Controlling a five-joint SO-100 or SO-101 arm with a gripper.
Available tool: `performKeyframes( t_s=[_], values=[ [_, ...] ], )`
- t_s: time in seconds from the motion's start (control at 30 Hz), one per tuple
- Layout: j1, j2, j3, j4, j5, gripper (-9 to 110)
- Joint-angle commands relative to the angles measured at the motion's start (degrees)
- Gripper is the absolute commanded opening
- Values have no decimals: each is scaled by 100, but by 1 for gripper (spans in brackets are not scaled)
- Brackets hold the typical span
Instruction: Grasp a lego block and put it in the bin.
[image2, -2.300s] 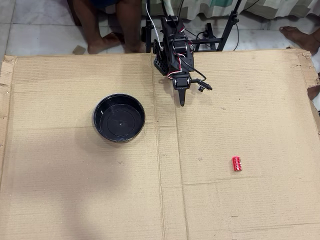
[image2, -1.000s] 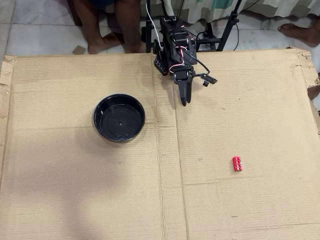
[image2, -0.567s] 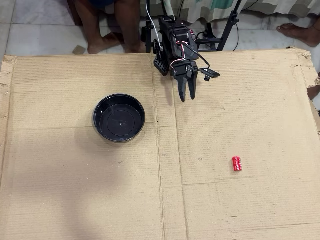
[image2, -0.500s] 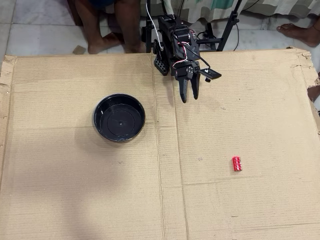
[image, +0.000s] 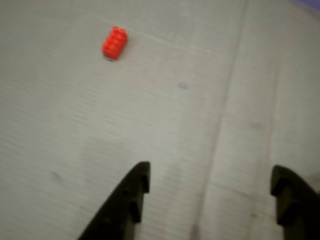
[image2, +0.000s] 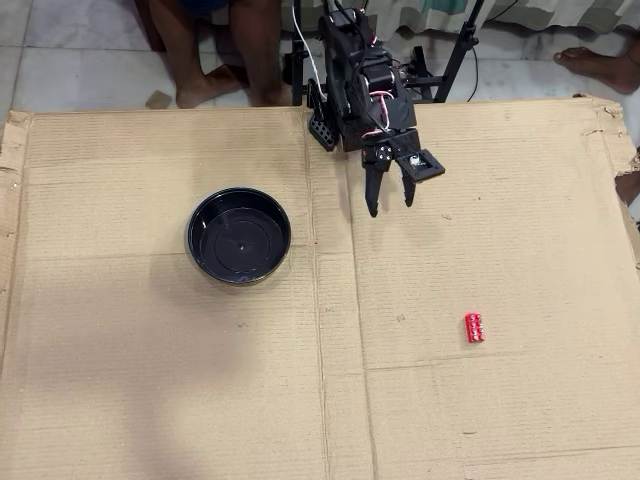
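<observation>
The claw is hanging partly open and holding nothing above the cardboard sheet. The bin is sitting at its nine o'clock in the overhead view; the lego block is lying well apart at five o'clock

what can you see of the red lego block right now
The lego block is a tiny bright red plastic brick with studs on top, two rows in the wrist view. It lies flat on the cardboard, long side pointing away from the arm, apart from the open gripper. Nothing touches it but the cardboard.
</observation>
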Motion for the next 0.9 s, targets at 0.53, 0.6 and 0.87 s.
performKeyframes(
  t_s=[0.53,0.6,0.87],
  values=[
    [-589,-2619,-2241,-18,2602,28],
    [-677,-2892,-2470,-18,2689,28],
    [-888,-4228,-3700,-18,3568,28]
  ],
)
